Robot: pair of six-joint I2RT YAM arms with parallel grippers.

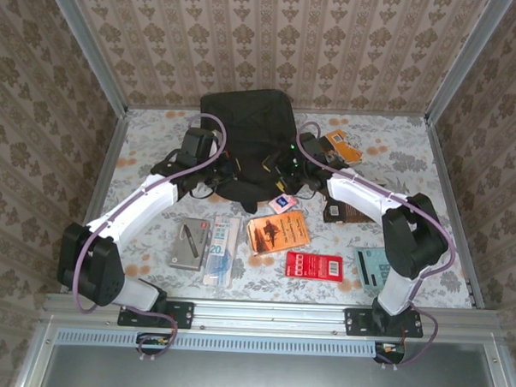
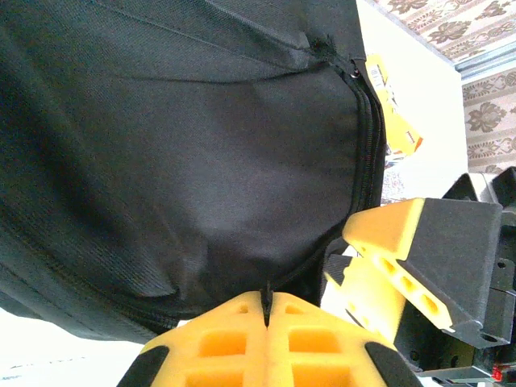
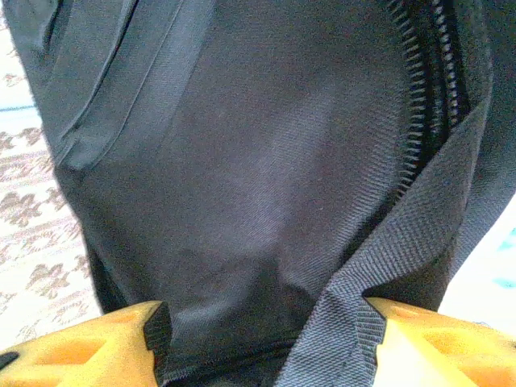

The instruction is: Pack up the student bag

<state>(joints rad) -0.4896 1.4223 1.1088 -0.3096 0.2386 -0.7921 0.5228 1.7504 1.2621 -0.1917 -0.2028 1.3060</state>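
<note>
The student bag [image 1: 244, 124] is a black fabric backpack lying at the back middle of the table. My left gripper [image 2: 267, 300] is at its near left edge, shut on a thin black zipper pull [image 2: 266, 289] on the bag's zipper line [image 2: 367, 153]. At the bag's near right edge, my right gripper [image 3: 262, 322] stands open, with a fold of the bag's fabric [image 3: 266, 177] bulging between its yellow fingers [image 3: 419, 339]. Those same right fingers [image 2: 395, 234] sit close beside the left jaws. From above, both grippers [image 1: 233, 171] [image 1: 280, 173] meet at the bag's near edge.
In front of the bag lie a grey case [image 1: 190, 242], a blue-white packet [image 1: 223, 246], an orange book [image 1: 278, 231], a red card [image 1: 314, 265] and a small pink card [image 1: 281, 203]. To the right are an orange packet [image 1: 341, 146], a brown book [image 1: 341, 213] and a teal item [image 1: 370, 265].
</note>
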